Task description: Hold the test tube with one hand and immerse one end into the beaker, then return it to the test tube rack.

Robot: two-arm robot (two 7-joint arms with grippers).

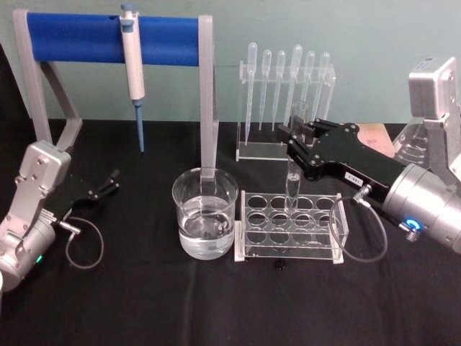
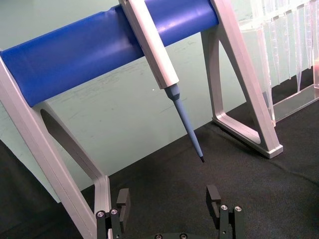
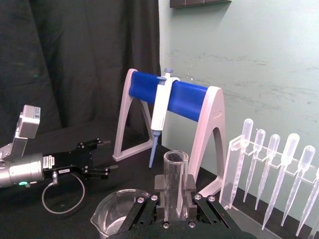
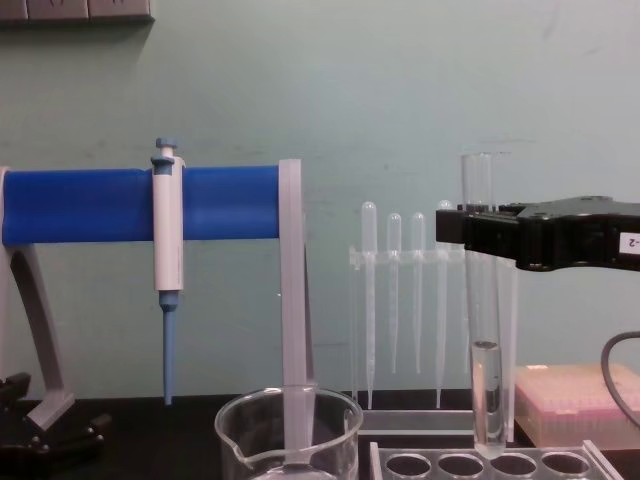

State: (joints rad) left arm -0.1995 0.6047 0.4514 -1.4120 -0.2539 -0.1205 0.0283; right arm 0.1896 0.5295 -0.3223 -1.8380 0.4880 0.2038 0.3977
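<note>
While the part-filled beaker (image 1: 184,205) is set just beside the rack (image 1: 289,249), on its left, at the front of the desk (image 1: 144,303), the test tube (image 1: 293,189) is held upright over a back-row hole, round end at the rack's top. It is gripped on its upper part by the closed right pincer (image 1: 297,140). Lift-out or return cannot be told. If the dip is pending, the tube must be raised clear, carried left and lowered straight. The left pincer (image 1: 112,182) is parked open and empty. A pipette stand (image 1: 108,32) is seen behind.
</note>
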